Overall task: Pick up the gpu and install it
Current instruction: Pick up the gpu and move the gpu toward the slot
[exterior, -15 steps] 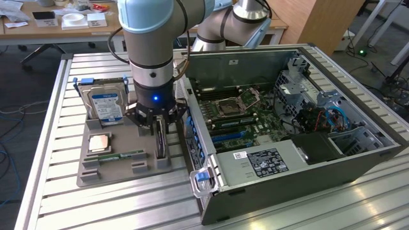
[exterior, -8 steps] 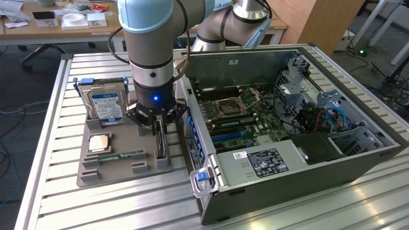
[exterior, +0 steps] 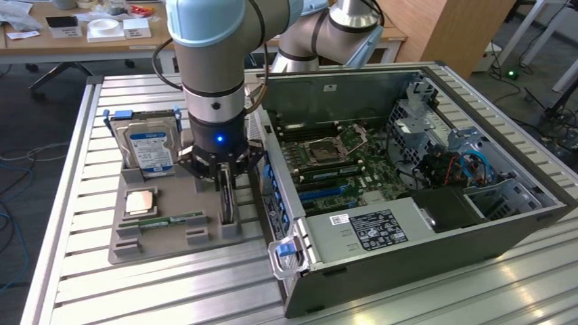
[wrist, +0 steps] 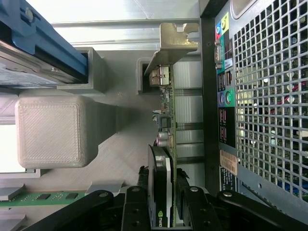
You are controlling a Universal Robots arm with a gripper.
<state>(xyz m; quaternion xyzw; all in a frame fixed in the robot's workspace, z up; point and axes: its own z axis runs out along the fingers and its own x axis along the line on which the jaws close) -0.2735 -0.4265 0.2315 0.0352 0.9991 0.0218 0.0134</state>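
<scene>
The gpu [exterior: 227,205] stands on edge in the tray [exterior: 153,247], straight under the claw [exterior: 225,177], with the case [exterior: 407,230] just beside. In the wrist view the gpu [wrist: 166,139] reaches out ahead of the claw [wrist: 162,182], whose fingers [wrist: 143,185] clamp its two faces, its bracket [wrist: 173,43] at the far end.

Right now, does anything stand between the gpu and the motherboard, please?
Yes: the rear panel of the computer case rises right beside the gpu, between it and the motherboard. Its upward side is open. Nothing visible separates the end effector from the gpu.
</scene>
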